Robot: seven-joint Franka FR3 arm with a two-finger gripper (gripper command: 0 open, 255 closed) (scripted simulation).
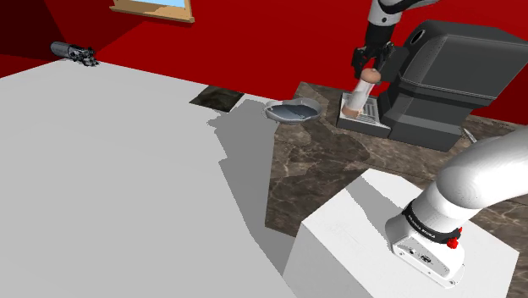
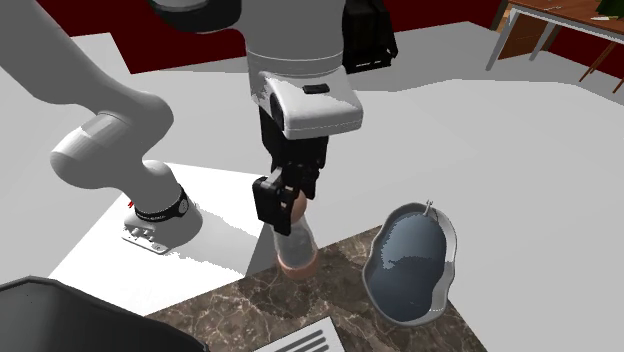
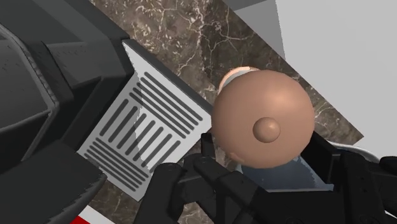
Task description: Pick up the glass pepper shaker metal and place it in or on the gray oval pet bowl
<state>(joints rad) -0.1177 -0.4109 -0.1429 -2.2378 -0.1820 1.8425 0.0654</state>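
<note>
Pinching the tan-capped grey pepper shaker (image 2: 296, 245) so high up, the hand (image 2: 290, 205) might let it tip short of the grey oval bowl (image 2: 405, 270).

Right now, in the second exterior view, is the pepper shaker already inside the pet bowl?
No, the pepper shaker is clasped by the fingers, apart from the pet bowl.

red wall (image 1: 254, 46), framed window (image 1: 152, 8), dark marble counter (image 1: 338, 165)
</note>
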